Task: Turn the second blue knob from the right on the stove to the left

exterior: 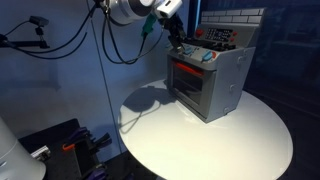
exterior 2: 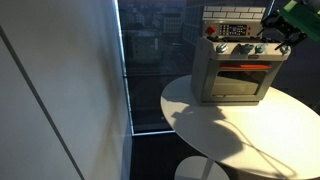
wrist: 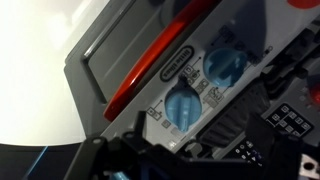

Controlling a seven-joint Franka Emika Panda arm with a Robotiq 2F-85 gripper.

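1. In an exterior view, the toy stove (exterior: 215, 80) stands near the back edge of the round white worktop (exterior: 200, 140), its red-handled door turned toward the arm so the knob row is within reach. The hand (exterior: 176, 32) hangs at the stove's upper front corner, level with the control strip, which fits an approach to a knob. Its fingers are small and dark here, but they are apart. Loose cables (exterior: 60, 40) hang well behind the arm and block nothing.

2. In an exterior view from the front, the stove (exterior 2: 235, 75) faces the camera and the hand (exterior 2: 275, 42) covers the right end of the knob row. That suits a knob near that end, but I cannot tell whether it touches one. A red button (exterior 2: 211, 30) sits at the far left of the panel, well clear. A dark window (exterior 2: 155, 60) lies behind.

3. In the wrist view, two blue knobs show close up, a nearer one (wrist: 183, 105) and one beside it (wrist: 225, 66), just above the red door handle (wrist: 150, 65). Dark parts of the hand frame the bottom and right edge, and it is open. Which knob counts as second from the right cannot be settled here. The neighbouring knob is what crowds the grip.
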